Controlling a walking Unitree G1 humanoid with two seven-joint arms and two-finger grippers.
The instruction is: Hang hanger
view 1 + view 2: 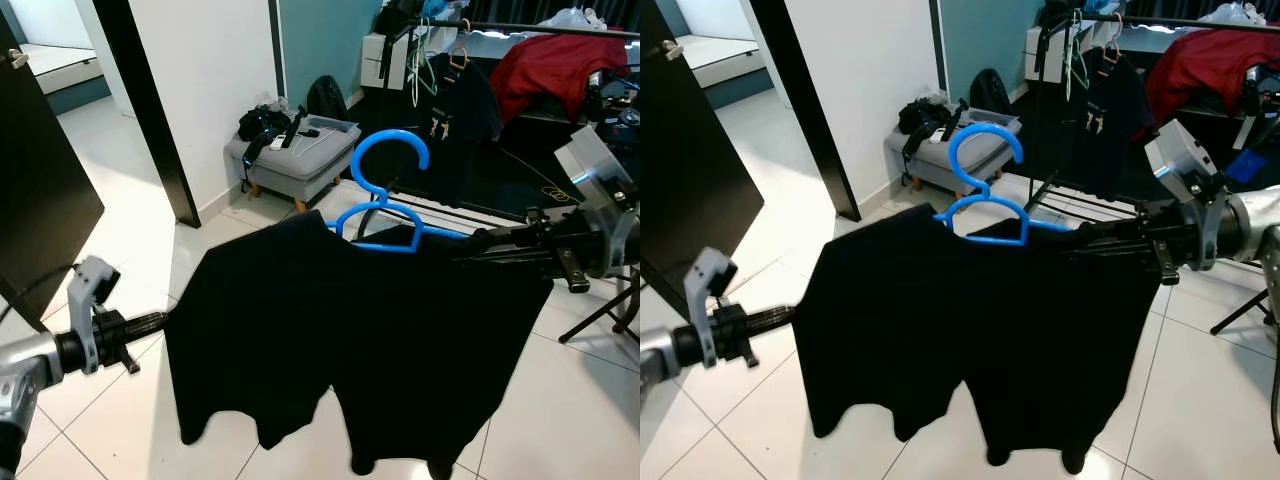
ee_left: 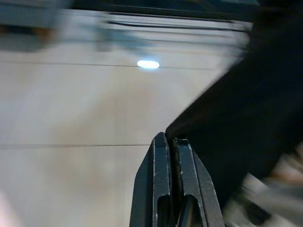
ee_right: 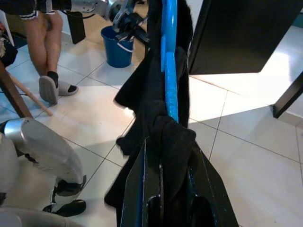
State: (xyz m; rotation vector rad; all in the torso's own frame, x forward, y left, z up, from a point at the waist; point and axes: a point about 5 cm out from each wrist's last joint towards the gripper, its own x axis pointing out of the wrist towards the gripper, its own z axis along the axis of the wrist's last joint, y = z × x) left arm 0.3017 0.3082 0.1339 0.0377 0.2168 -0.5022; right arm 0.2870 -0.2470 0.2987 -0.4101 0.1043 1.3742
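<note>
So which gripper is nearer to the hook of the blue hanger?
Right. The right gripper is clamped on the hanger's shoulder through the black shirt, just beside the hook. The left gripper holds the shirt's far sleeve edge, farther from it.

You saw a bright blue plastic hanger held up in mid-air at the scene's centre, hook pointing up and curling right, a black shirt draped over it, spread wide above the white tiled floor.
</note>
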